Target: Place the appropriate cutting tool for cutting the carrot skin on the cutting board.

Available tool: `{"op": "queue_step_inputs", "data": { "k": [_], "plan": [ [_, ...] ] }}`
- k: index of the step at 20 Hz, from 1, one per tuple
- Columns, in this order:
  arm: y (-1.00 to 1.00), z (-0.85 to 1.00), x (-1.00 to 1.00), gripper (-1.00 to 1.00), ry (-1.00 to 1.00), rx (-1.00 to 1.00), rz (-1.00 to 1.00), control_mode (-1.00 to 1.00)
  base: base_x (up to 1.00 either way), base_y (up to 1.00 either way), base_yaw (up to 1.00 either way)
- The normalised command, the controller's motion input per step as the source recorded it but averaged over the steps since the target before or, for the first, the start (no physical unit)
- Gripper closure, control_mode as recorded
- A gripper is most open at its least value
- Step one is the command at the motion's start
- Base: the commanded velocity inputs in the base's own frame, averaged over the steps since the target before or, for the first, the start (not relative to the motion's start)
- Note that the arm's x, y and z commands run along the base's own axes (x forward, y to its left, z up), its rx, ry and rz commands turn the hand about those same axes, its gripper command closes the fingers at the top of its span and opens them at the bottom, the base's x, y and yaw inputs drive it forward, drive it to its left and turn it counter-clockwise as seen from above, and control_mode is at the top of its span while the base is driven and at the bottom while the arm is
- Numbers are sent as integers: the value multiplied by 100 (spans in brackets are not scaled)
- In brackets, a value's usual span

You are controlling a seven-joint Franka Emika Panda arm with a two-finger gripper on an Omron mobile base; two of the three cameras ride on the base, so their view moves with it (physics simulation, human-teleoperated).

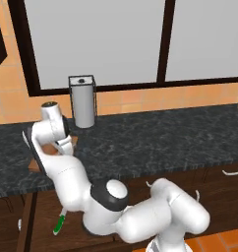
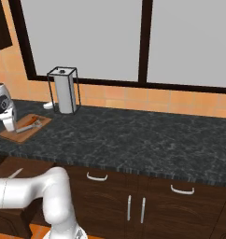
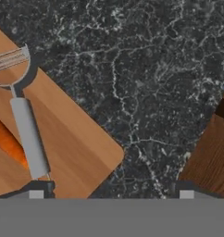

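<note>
On the cutting board (image 3: 72,139) the peeler (image 3: 26,134) lies beside the carrot (image 3: 9,143), gripper (image 3: 111,192) spread and empty: task looks done.

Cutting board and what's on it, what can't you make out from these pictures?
- Cutting board, hand view: its far end is cut off by the left edge.
- Carrot, hand view: only a strip shows, cut off by the left edge and crossed by the peeler.
- Left base view: the arm hides most of the board.
- Right base view: peeler and carrot are too small to tell apart.
</note>
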Motion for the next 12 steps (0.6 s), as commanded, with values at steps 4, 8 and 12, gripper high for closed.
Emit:
{"op": "queue_step_inputs", "data": {
  "k": [4, 8, 12],
  "plan": [
    [-59, 11, -7, -100, -1, 1, 0, -100, 0, 0, 0],
    [-78, 12, 12, -100, 0, 5, 0, -100, 0, 0, 0],
    [-86, 19, 20, -100, 0, 7, 0, -100, 0, 0, 0]
  ]
}}
